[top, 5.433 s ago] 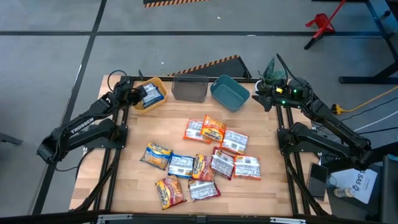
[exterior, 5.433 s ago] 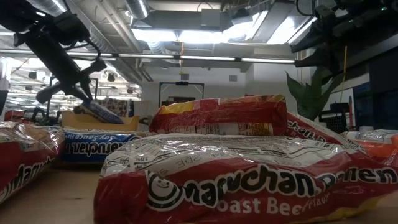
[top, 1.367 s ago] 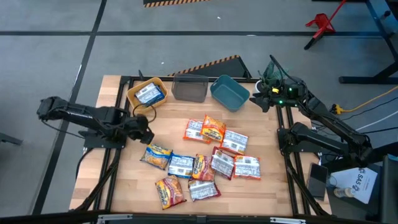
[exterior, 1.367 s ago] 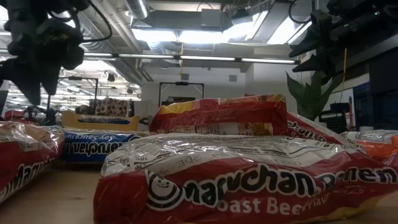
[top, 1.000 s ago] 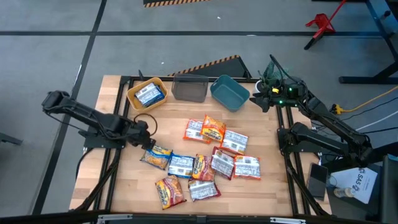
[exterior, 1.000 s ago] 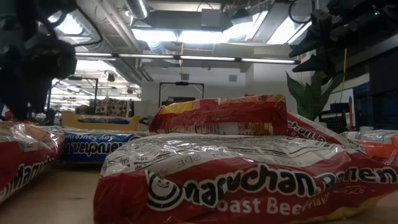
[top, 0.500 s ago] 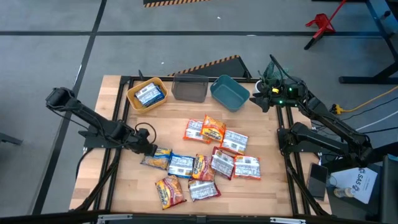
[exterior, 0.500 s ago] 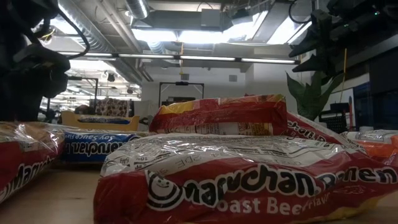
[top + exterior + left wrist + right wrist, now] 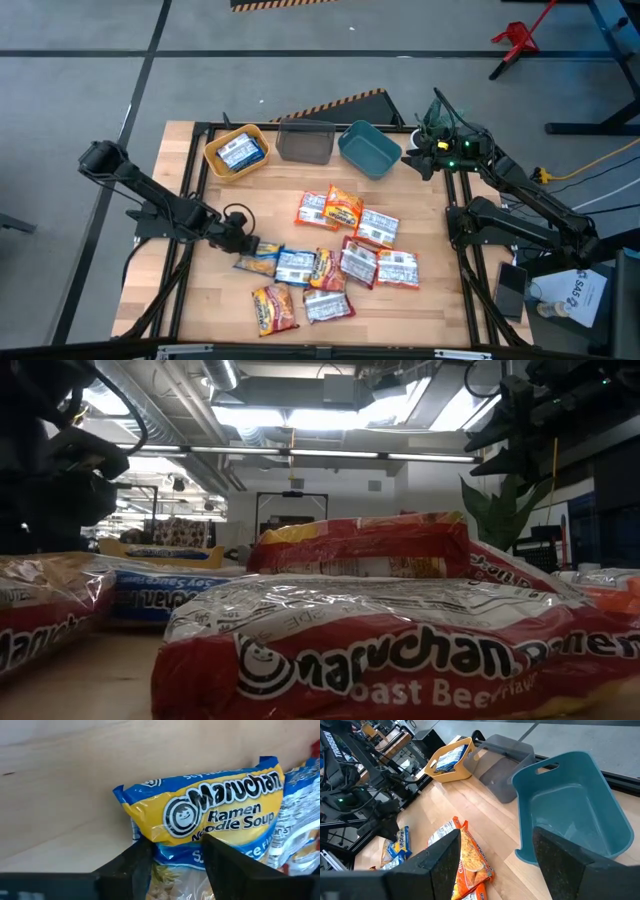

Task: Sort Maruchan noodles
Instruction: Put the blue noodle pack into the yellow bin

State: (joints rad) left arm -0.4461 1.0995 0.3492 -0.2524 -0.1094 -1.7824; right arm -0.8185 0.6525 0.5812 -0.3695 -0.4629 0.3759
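Jaws of the low-stretched left gripper [image 9: 172,852] seemingly straddle a blue-yellow packet [image 9: 210,812].

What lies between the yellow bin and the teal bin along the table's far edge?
In the high view, the grey bin stands between the yellow bin and the teal bin. It looks empty; the yellow bin holds one blue packet.

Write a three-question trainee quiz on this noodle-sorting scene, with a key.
1. True or false: the teal bin already holds a noodle packet.
2. Which bin holds a blue packet? A) the yellow bin B) the grey bin C) the teal bin
3. Fill in: the left gripper is down at the ____ packet at the pile's left edge, fingers astride its end, while the right gripper, jaws open, waits by the teal bin.

Key: 1 false; 2 A; 3 blue-and-yellow
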